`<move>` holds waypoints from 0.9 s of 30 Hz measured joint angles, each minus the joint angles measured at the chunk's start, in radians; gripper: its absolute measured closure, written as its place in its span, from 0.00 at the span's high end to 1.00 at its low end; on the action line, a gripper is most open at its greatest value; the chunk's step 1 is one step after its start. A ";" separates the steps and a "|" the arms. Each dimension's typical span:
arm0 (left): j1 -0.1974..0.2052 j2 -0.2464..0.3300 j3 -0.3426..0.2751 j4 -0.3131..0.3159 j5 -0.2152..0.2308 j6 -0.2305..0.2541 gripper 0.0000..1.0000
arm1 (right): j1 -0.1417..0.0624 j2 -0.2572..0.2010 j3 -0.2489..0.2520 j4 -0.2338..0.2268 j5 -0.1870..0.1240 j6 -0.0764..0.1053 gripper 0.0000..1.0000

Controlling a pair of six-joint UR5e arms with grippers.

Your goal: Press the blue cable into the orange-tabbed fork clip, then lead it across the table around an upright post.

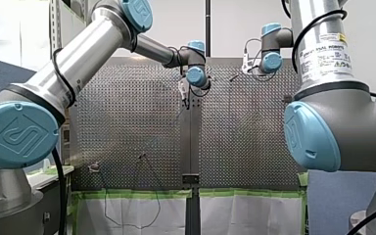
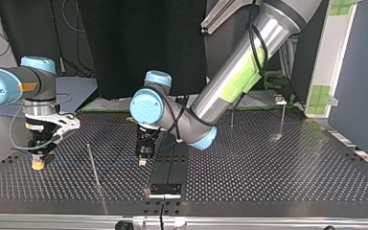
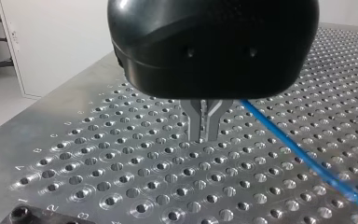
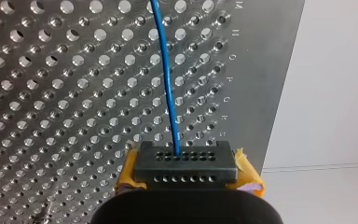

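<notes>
The cable (image 4: 168,84) lies low over the table (image 2: 268,182), on the arms' side of the post (image 2: 92,165). In the top view it starts left of the post at my right gripper (image 4: 185,164), which is closed on it between yellow pads; it passes behind the post and reaches my left gripper (image 3: 204,126) right of the post, then runs on beyond. My left gripper hangs just above the table, its metal fingers narrowed to a slit with nothing between them; the cable runs beside them, not inside. I cannot find the clip in any view, so whether the cable is seated in it is unknown.

As I judge it, several things could go wrong:
- How much cable sits inside the pads is hidden; a hard pull across the table could drag it free.
- My left gripper, closed beside the cable, cannot guide it; lowered as it is, it could pin or kink the cable, or strike the table.
- A sweep on the wrong side of the post would miss the wrap.
- The post is thin; a taut cable or a passing arm could bend it.
</notes>
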 joint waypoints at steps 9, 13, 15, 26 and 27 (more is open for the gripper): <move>0.000 0.000 0.000 0.000 0.000 0.000 0.30 | 0.000 0.000 0.000 0.000 0.000 0.000 0.00; 0.000 0.000 0.000 0.000 0.000 0.000 0.33 | 0.000 0.000 0.000 0.000 0.000 0.000 0.00; 0.000 0.000 0.000 0.000 0.000 0.000 0.33 | 0.000 0.000 0.000 0.000 0.000 0.000 0.00; -0.002 -0.001 -0.001 -0.001 0.002 -0.002 0.33 | 0.000 0.000 0.000 0.000 -0.001 0.001 0.00; -0.003 -0.001 -0.001 -0.001 0.002 -0.002 0.33 | 0.000 0.000 0.000 0.000 -0.001 0.001 0.00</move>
